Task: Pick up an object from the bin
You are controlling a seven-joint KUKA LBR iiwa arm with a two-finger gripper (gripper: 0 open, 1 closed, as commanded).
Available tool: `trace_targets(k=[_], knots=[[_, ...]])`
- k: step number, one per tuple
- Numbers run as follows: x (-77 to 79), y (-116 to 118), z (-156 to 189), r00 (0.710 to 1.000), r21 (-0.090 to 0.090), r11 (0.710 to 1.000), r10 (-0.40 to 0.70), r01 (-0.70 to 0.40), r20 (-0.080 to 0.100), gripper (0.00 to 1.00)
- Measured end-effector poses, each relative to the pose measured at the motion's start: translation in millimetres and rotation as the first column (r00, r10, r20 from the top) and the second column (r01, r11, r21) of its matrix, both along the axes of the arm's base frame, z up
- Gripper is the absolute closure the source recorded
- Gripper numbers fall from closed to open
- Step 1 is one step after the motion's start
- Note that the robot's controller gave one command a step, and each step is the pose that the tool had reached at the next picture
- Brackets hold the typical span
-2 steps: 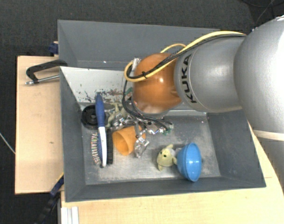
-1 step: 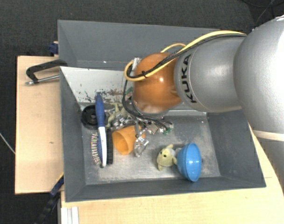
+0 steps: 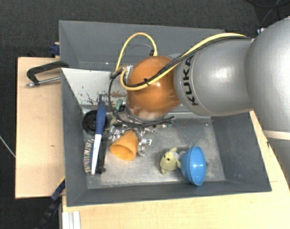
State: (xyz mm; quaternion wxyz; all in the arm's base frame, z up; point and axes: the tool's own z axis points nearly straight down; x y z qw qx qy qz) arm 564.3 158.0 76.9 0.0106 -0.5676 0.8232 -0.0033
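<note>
Gripper [image 3: 136, 136] is low in the grey bin [image 3: 240, 147], under the arm's orange wrist cover. Open or clenched: can't tell. Orange cup [image 3: 123, 150] lies on its side just beside gripper, below-left. Blue-handled brush [image 3: 98, 137] is further left. Yellow toy [image 3: 169, 161] & blue disc [image 3: 193, 165] lie lower right, apart from gripper.

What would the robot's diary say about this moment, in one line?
end effector: low in bin | under it: orange cup, mid-bin | nearby: brush left; yellow toy, blue cup right
</note>
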Motion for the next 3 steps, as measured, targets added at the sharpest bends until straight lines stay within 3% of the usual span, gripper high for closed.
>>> trace_targets(k=[1,2,3], knots=[[-7.9,12,43,1.0,-0.002,1.0,0.0,0.0,-0.012,1.0],[-38.8,13,-1,0.987,-0.014,0.987,-0.163,0.163,-0.012,1.0],[-28.1,46,136,0.985,0.003,0.985,-0.171,0.171,-0.009,1.0]])
